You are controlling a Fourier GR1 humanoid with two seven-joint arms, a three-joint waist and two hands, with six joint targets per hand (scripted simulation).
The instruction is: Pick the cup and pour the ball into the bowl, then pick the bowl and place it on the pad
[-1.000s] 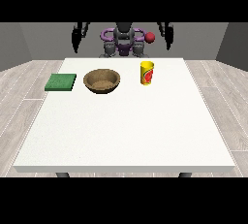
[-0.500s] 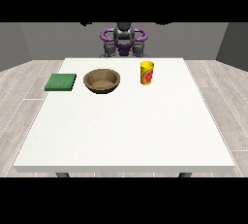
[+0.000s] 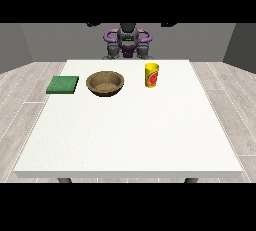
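On the far half of the white table (image 3: 125, 135) sit all 3 task items in a row, none touched yet. Yellow cup (image 3: 152, 75) w/ a red mark on its side stands upright, right of centre, near the far edge. Brown wooden bowl (image 3: 105, 83) is just left of it, apart from the cup, upright. Green pad (image 3: 63, 85) lies flat at far left, near the table's left edge, apart from the bowl.

Progress, as I judge it: 0 of 2 stages done. Cup not picked, nothing poured, bowl not on pad. Left to do: grasp cup, tip it over the bowl, then lift bowl & set it on the pad.

Contents: bowl's inside shows only its own brown surface, no ball in it. Cup's mouth is seen at a shallow angle, so can't tell if the ball is inside; no ball shows anywhere on the table.

Robot torso (image 3: 127, 42) sits behind the far edge. The hand at the view's right (image 3: 168, 24) and the hand at the view's left (image 3: 93, 24) show only as dark bits raised high at the scene's top edge, well away from the cup. Fingers: can't tell how they lie; neither has hold of anything that I can see.
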